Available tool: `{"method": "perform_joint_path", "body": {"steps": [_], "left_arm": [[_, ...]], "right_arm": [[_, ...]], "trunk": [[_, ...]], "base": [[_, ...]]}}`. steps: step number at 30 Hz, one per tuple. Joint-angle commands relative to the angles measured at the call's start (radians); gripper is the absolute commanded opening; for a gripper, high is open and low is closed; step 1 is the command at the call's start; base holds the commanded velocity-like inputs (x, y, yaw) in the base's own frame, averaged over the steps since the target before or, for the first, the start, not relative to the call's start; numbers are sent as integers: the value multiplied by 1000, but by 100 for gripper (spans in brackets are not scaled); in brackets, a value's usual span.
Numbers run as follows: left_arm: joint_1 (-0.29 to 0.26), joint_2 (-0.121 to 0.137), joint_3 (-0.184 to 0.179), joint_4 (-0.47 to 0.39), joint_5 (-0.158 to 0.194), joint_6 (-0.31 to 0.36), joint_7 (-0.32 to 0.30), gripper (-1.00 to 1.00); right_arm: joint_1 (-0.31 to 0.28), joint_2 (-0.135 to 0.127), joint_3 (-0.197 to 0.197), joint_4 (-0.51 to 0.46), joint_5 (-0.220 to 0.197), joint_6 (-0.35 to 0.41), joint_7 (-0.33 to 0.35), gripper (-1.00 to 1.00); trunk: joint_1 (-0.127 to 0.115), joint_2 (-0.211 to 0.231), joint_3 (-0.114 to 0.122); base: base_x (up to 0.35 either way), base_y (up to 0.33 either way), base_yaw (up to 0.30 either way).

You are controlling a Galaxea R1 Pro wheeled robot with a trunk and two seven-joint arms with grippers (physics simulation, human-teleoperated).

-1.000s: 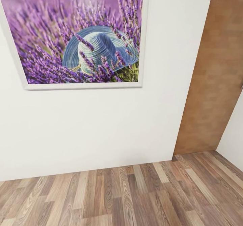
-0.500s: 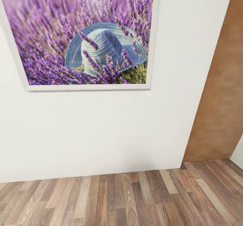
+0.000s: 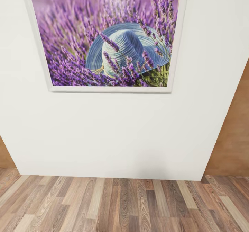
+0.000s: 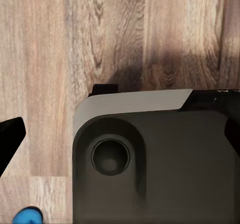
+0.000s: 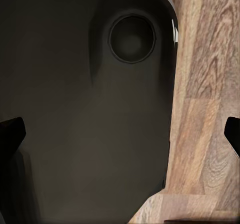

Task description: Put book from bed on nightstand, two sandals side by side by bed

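White plaster wall (image 3: pixel 114 135) faces the head camera, hung with a large white-framed picture (image 3: pixel 103 38) of purple lavender around a pale blue woven sun hat (image 3: pixel 128 48). Tan wooden sliding door (image 3: pixel 235 135) shows at the wall's right edge, another tan strip at far left. Light wood-plank floor (image 3: pixel 124 204) runs along the bottom. Left wrist view: dark robot base with grey top edge (image 4: pixel 150 164) over planks, black fingertips (image 4: pixel 10 139) at the left and right frame edges, a bright blue bit (image 4: pixel 27 216) at the corner, too small to identify. Right wrist view: same dark housing (image 5: pixel 85 108), black fingertips (image 5: pixel 11 131) at opposite edges, so that gripper's fingers are spread wide apart. Left gripper's state: fingers also spread wide apart. Book, bed, nightstands not seen.
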Motion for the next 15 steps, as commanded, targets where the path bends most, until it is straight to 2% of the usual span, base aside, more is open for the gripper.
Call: {"method": "perform_joint_path", "body": {"steps": [1,15], "left_arm": [[0,0,0,0,0,-2,0,100],[0,1,0,2,-2,-1,0,100]], "right_arm": [[0,0,0,0,0,0,0,100],[0,-3,0,0,-1,0,0,100]], "trunk": [[0,0,-1],[0,0,-1]], "base": [[1,0,280],[0,0,281]]}}
